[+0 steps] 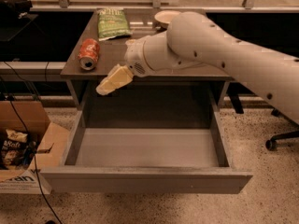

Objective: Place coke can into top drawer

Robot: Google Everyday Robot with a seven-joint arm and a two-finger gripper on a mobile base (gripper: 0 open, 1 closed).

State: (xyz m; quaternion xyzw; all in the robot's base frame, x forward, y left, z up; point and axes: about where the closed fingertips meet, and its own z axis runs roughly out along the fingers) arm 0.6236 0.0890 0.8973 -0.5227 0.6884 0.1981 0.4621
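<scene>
The coke can [88, 53] lies on its side at the front left of the cabinet top, silver end toward the front. The top drawer [145, 181] is pulled fully out below it, and its grey interior holds nothing. My gripper [113, 80] hangs just past the cabinet's front edge, above the drawer's back left corner. It is a little to the right of and below the can, apart from it and holding nothing. My white arm reaches in from the right, across the cabinet top.
A green snack bag [113, 23] and a white bowl [167, 17] sit at the back of the cabinet top. A cardboard box [21, 139] with a snack packet and cables stands on the floor at left. A chair base [280, 139] is at right.
</scene>
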